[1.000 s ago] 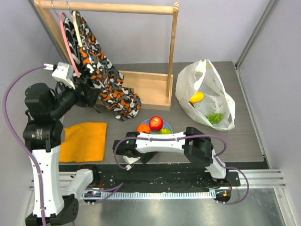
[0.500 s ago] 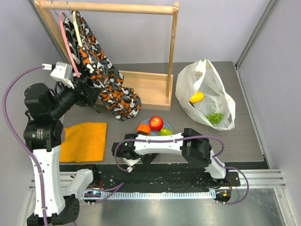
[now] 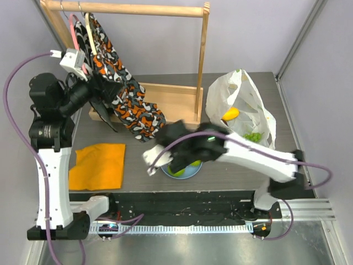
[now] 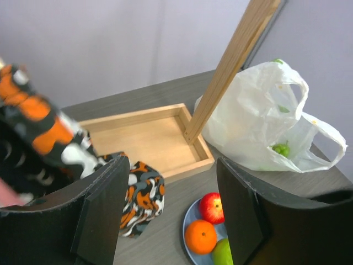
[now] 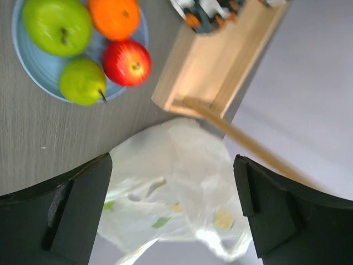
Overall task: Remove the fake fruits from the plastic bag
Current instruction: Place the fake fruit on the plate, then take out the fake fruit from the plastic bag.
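Observation:
The plastic bag [image 3: 242, 105] lies at the back right, a yellow mango [image 3: 230, 114] and green grapes [image 3: 252, 136] showing through it. A light-blue plate [image 5: 33, 61] holds a green apple [image 5: 57, 25], an orange [image 5: 116, 16], a red apple [image 5: 127, 62] and a green pear [image 5: 83, 81]. My right gripper [image 5: 172, 165] hangs open and empty above the plate [image 3: 187, 171], hiding most of it from above, with the bag [image 5: 176, 187] beyond its fingers. Raised at the left by the hanging cloth, my left gripper [image 4: 172, 182] is open and empty too.
A wooden clothes rack [image 3: 201, 61] with a tray base [image 3: 171, 102] stands at the back. A patterned cloth [image 3: 124, 94] hangs from it down to the table. A folded orange cloth [image 3: 99, 165] lies front left.
My right arm has swung up from the table's near edge to above the plate, and its jaws have opened wider. The left arm has risen towards the rack.

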